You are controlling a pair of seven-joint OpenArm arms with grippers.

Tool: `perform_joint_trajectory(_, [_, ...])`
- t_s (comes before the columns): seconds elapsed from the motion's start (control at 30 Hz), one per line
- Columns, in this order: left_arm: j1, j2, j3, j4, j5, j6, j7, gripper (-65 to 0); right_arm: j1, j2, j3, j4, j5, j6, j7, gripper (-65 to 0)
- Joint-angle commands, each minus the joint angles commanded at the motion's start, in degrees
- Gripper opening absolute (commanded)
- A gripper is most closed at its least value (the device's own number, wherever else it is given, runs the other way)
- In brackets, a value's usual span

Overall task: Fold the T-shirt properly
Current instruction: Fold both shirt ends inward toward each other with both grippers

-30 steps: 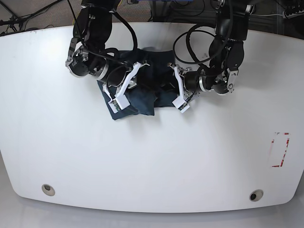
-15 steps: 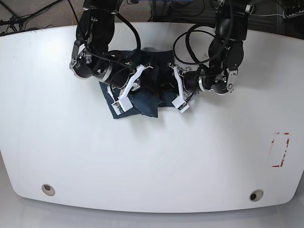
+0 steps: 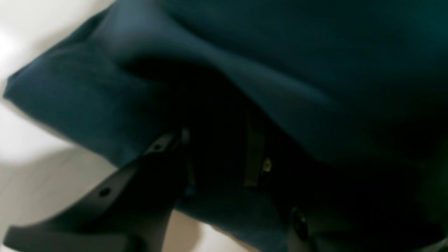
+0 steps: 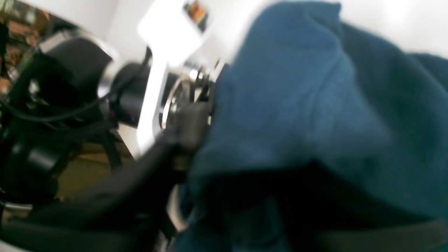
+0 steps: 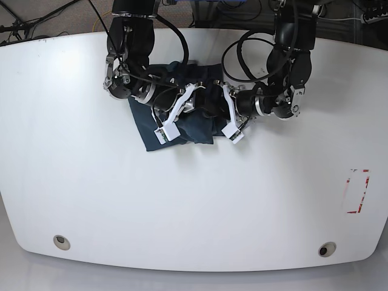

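The T-shirt [image 5: 182, 115] lay bunched in a dark navy heap on the white table [image 5: 194, 200], in the upper middle of the base frame, with both arms reaching into it from the top edge. The right gripper [image 5: 171, 121] sat at the heap's left part, its white fingers [image 5: 163, 130] lying over the cloth and angled toward the lower left. The left gripper [image 5: 228, 121] pressed against the heap's right edge, white fingers pointing down (the cloth covered most of what lay between them).

In the left wrist view, blue fabric [image 3: 245, 70] filled nearly the whole frame, draped over dark finger parts low in the picture; whether those jaws were apart or pinched could not be told. The right wrist view was blurred, showing a blue fold [image 4: 297, 105] at the right, and the same went for that pincer.

A red-marked rectangle [image 5: 357, 191] sat near the table's right edge.
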Motion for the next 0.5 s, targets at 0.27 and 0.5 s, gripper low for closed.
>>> perform_joint_trajectory(0.27, [-1.4,-3.9,-1.7,1.9,-7.4,0.0,0.9,-29.4,0.4,0.1,-0.4,0.3,0.3,-1.32,0.0,-22.8])
perform_joint_trajectory(0.5, [-2.3,-9.0,-2.4,2.0,-16.5,0.0,1.4,-28.2,1.4,0.1,-0.1,1.8,0.4,-1.05,-0.3,-22.8])
